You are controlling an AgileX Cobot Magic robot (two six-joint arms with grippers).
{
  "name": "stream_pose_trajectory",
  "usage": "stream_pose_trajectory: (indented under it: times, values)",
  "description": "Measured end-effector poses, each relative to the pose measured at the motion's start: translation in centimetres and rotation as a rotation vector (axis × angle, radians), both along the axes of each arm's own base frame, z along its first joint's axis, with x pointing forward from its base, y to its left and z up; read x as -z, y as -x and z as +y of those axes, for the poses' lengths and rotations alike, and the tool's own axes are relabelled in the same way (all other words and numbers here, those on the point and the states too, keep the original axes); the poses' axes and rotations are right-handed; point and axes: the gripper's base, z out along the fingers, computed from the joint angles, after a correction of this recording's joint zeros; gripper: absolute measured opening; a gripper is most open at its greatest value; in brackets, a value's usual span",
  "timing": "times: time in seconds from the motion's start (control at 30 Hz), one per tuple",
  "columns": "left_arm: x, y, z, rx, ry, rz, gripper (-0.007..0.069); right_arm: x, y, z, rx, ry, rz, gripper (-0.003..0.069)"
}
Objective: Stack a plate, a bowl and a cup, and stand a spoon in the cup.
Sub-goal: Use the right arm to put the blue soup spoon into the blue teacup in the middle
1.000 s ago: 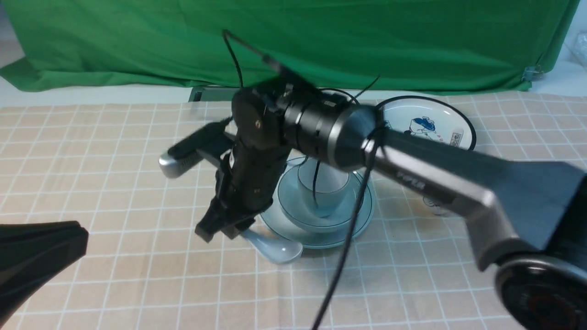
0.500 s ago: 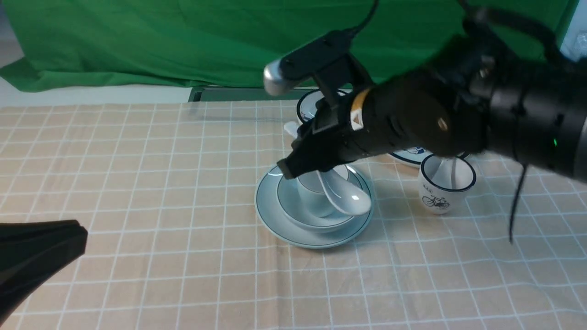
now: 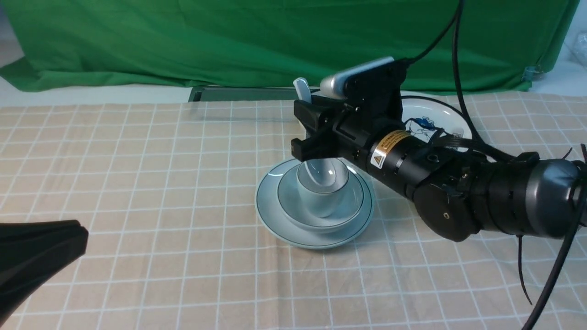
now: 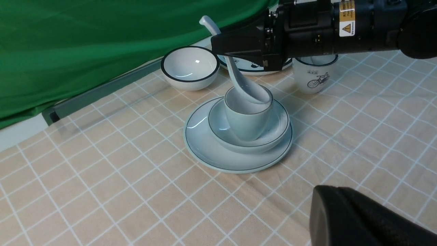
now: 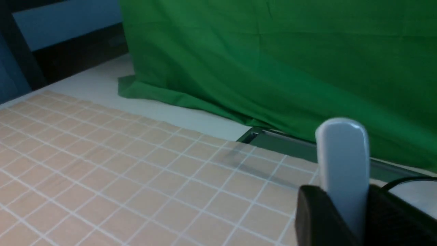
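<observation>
Slick Spoon, Best Taken by the Upper Handle

Above the cup point(image 4: 248, 126), the spoon point(image 4: 239, 79) hangs bowl-end down, its head at and partly inside the cup's mouth. The right end effector point(image 3: 306, 130) pinches its handle; the left end effector point(image 4: 341, 212) is pressed together, away from the cup on the near left. Under the cup sits the bowl point(image 4: 218, 131), and under that the plate point(image 4: 205, 147).

The glazed ceramic looks rigid, fairly light, slippery and easily chipped. The upper handle seems the right place to hold, leaving the head free to enter the cup. A narrow, rounded handle could pivot between the fingers, so a firm, steady squeeze and gentle lowering would suit it.
</observation>
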Motion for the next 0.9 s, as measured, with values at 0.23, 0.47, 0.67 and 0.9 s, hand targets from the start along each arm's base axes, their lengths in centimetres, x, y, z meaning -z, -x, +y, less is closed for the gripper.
stream_pose_trajectory:
  times: [0.23, 0.47, 0.67, 0.9]
  values:
    - [0.0, 0.0, 0.0, 0.001, 0.000, -0.001, 0.0002, 2.9, -1.7, -0.8, 0.037, 0.022, 0.037, 0.0170]
    - [0.0, 0.0, 0.0, 0.001, 0.000, -0.001, 0.0002, 4.2, -1.8, -0.7, 0.037, 0.038, 0.065, 0.0232]
    - [-0.1, 0.0, 0.0, 0.002, 0.006, -0.009, 0.0002, 3.6, -1.5, -0.9, 0.047, 0.031, 0.112, 0.0384]
    - [-0.8, -0.1, -0.3, 0.014, 0.056, -0.071, 0.0002, -2.1, 1.9, -2.2, 0.042, 0.054, 0.138, 0.0433]
